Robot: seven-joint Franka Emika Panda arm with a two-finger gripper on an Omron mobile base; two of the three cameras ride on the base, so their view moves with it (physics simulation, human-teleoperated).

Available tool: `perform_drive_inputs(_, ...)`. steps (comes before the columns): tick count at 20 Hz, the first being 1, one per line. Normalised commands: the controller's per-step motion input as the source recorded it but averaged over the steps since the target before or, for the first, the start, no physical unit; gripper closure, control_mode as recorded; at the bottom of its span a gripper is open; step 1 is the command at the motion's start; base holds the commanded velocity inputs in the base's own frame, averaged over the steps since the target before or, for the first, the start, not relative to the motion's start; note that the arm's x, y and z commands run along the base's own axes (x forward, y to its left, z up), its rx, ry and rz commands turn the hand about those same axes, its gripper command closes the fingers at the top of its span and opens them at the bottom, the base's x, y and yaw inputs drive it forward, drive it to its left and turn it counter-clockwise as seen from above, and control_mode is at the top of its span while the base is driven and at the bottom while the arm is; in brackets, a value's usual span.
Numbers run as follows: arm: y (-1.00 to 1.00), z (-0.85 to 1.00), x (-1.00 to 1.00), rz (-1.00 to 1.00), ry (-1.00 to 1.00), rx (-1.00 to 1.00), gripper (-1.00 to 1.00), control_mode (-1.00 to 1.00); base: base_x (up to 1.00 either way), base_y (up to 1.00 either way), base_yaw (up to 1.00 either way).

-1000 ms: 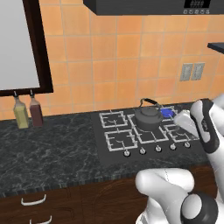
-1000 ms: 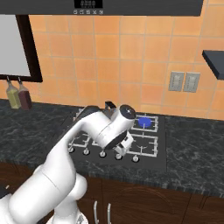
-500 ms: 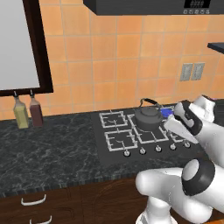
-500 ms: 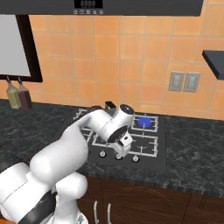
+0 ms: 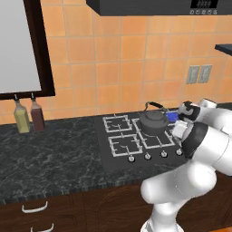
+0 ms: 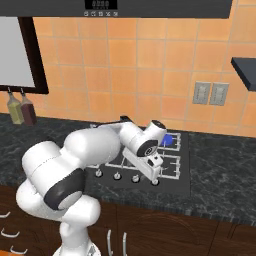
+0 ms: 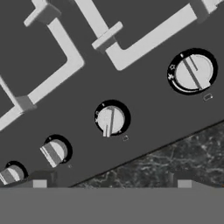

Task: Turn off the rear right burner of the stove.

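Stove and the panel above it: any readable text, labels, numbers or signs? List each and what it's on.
None can be read.
Overhead panel: small pale marks like a display, too small and blurred to read.
Stove by the knobs: tiny white tick marks and symbols around the dials, too small to make out, no letters or digits.
Bottles and wall outlets: no legible text.

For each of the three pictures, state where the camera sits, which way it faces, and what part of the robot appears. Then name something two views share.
Left base view: behind the arm's left, facing forward and down at the stove and kettle; arm at lower right.
Right base view: behind its right, same direction; arm at lower left.
Hand view: on the hand, close above the knobs; dark gripper tips at bottom.
Shared: both base views show the blue rear right burner.
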Motion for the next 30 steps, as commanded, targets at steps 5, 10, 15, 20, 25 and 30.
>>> perform_drive_inputs(5,-0.01,-0.41,0.38,0.00,0.09,0.00,-1.00,-1.00,0.00,0.00,0.00)
perform_drive_inputs(10,0.00,-0.32,0.06,0.00,0.06,-0.01,-1.00,-1.00,0.00,0.00,0.00)
perform_drive_inputs(15,0.06,-0.32,-0.06,0.00,0.07,-0.08,-1.00,-1.00,0.00,0.00,0.00)
perform_drive_inputs(20,0.34,-0.21,-0.11,0.01,0.01,-0.13,-1.00,-1.00,0.00,0.00,0.00)
perform_drive_inputs(25,0.20,-0.08,-0.35,0.05,-0.01,-0.07,-1.00,-1.00,0.00,0.00,0.00)
perform_drive_inputs(30,0.00,0.01,-0.02,0.00,-0.04,0.00,-1.00,-1.00,0.00,0.00,0.00)
